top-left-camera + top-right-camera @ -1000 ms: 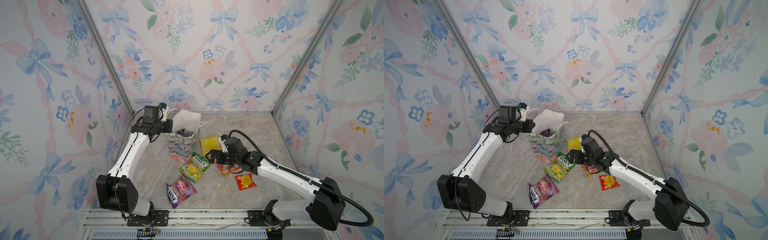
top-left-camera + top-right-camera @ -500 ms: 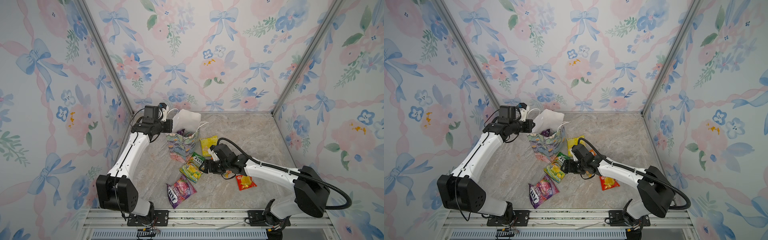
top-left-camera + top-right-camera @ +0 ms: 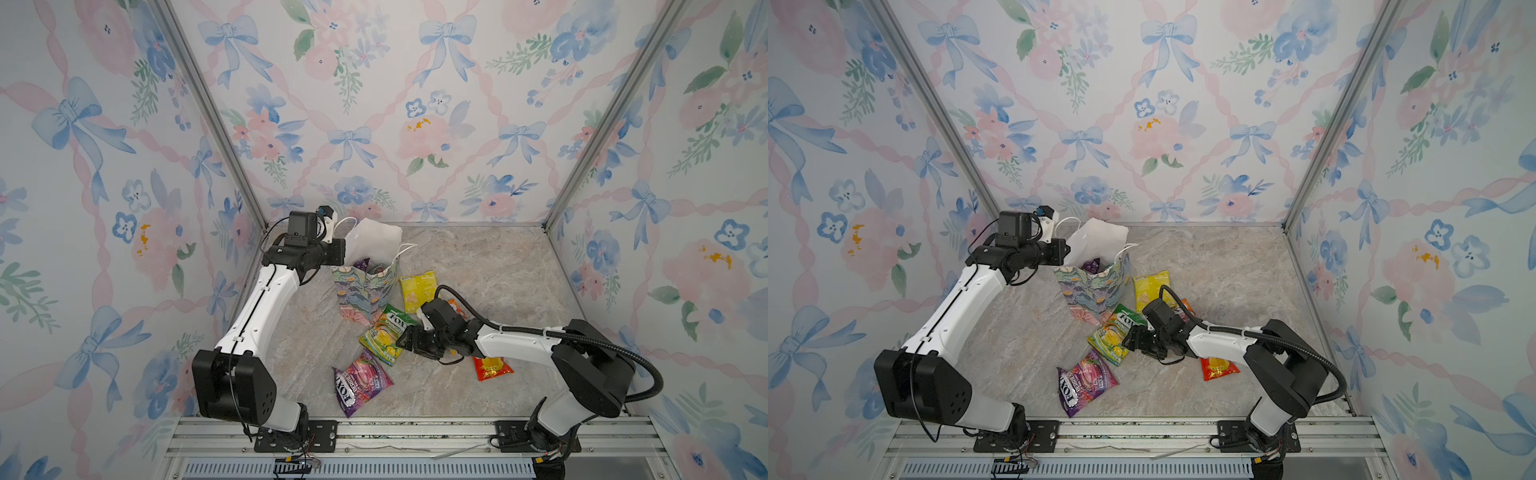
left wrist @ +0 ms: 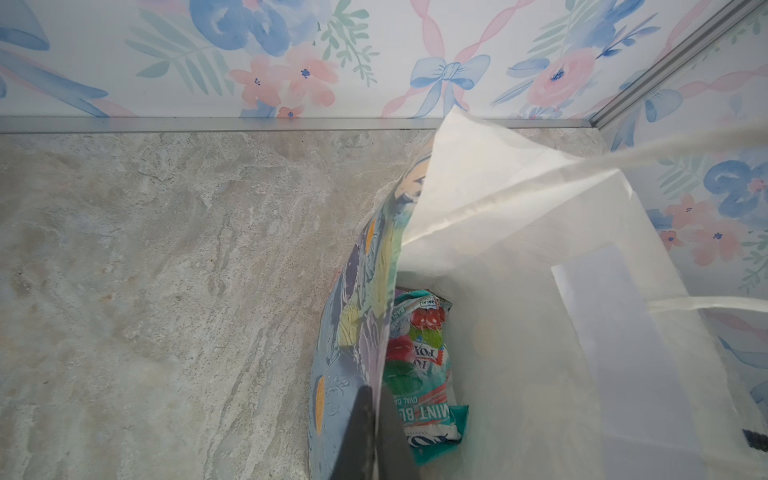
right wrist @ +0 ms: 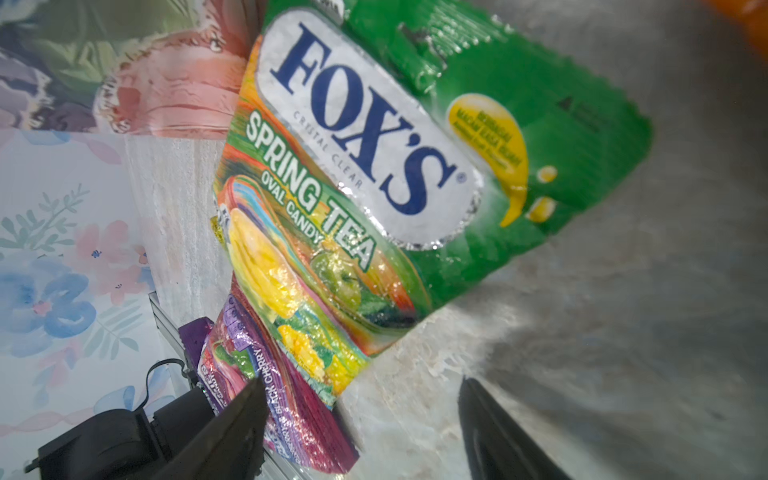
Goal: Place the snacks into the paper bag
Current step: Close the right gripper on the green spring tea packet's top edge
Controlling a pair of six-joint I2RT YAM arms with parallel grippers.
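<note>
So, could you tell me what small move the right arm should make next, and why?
Probably nudge the right pincer forward over the glossy green-yellow FOX'S candy packet: its jaws stand open with only the packet's corner at their tips. The left pincer is shut on the rim of the floral paper gift bag, holding it open.

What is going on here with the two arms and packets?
The left gripper pinches a wall of the paper bag, holding its mouth open; a teal packet lies inside. The right gripper, jaws apart, hovers at the green packet on the table, not yet gripping it. A purple packet, a yellow packet and a red packet lie nearby.
</note>
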